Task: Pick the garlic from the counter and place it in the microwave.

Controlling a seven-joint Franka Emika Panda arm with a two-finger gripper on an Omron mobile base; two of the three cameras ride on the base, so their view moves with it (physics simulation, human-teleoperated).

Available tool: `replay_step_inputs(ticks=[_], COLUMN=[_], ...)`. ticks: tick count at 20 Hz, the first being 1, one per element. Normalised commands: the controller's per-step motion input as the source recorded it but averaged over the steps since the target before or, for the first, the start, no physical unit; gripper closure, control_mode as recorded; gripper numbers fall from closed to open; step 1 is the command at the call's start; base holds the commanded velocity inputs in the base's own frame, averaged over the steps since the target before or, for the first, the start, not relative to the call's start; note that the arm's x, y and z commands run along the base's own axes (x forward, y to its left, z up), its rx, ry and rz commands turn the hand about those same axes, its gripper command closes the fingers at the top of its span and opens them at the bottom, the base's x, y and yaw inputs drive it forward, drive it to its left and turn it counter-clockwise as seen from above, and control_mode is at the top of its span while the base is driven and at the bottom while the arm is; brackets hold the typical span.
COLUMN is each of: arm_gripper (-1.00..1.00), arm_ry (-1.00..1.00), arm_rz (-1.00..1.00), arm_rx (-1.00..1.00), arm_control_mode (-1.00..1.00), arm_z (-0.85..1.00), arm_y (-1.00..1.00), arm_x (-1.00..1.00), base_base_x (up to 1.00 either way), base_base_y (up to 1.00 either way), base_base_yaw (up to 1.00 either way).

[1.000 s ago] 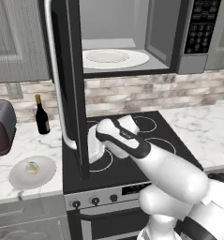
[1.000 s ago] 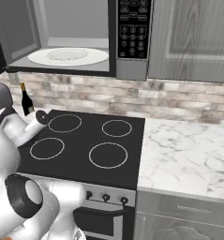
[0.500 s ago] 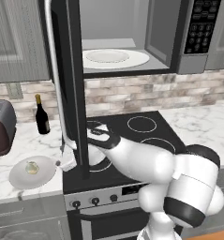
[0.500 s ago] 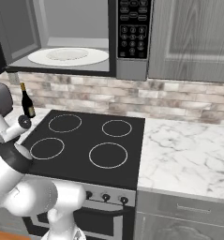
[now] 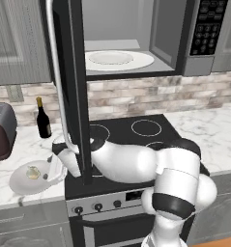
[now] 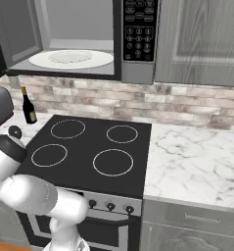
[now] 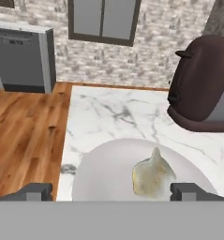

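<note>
Garlic (image 7: 153,175) on plate (image 7: 104,176), claw (image 7: 111,191) wide (tips in view), microwave (image 5: 136,38) door ajar.

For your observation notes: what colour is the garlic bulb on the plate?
The garlic is off-white with a faint yellowish tint, clearest in the hand view.

A home kitchen (rendered): stovetop (image 6: 91,149), open microwave (image 5: 136,43), marble counter (image 6: 197,166), toaster (image 7: 202,84).
</note>
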Motion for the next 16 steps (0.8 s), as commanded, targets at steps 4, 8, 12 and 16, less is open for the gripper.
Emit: replay_step_inputs(ticks=[4,8,12,16], arm_gripper=[-1.0,-1.0,-1.0,-1.0], arm_ry=[-0.1,-0.07,-0.06,-0.03], arm_rz=[0.08,0.06,0.04,0.02], arm_rx=[0.0,0.0,0.0,0.0], arm_control_mode=[-1.0,-1.0,-1.0,-1.0], arm_z=[-0.17,-0.24,-0.17,-0.11], arm_y=[0.0,0.04,0.11,0.06], arm_x=[0.06,0.07,0.22,0.32], base_base_x=[0.0,0.0,0.0,0.0], base_base_y=[0.0,0.0,0.0,0.0], base_base_yaw=[0.0,0.0,0.0,0.0])
